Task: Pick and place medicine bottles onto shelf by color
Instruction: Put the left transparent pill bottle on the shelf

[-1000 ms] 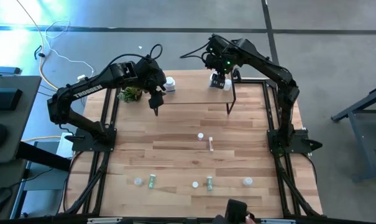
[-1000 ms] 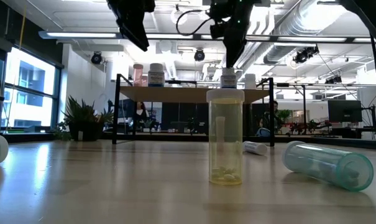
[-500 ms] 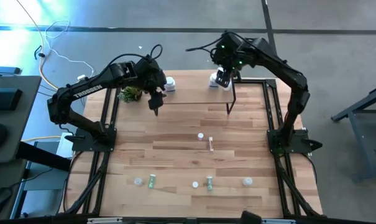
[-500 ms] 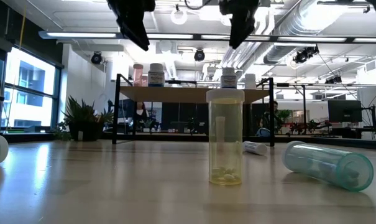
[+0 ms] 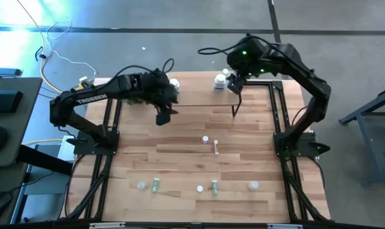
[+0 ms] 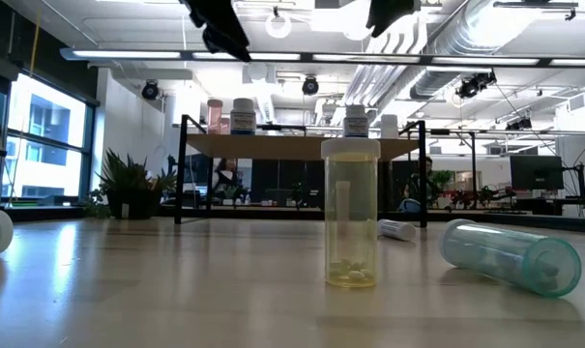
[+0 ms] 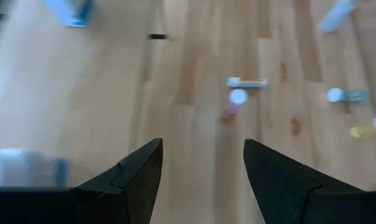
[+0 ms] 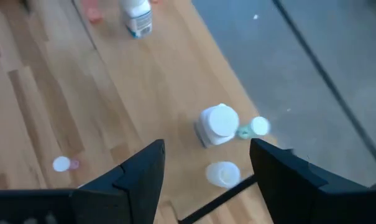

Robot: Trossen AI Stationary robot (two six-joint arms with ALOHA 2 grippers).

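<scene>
The right gripper, jaws spread and empty, is hovering above the low light-wood shelf beside the white jar. The left gripper, likewise released, is facing the small scattered medicine bottles, probably for picking.

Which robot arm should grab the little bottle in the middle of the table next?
Probably the left. Its open gripper hangs nearer the middle bottle, and its wrist camera already sees that bottle ahead. The right gripper, also open, is farther back over the shelf.

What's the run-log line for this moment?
left gripper: open, empty, over table | right gripper: open, empty, above shelf bottles | white jar: on shelf
</scene>
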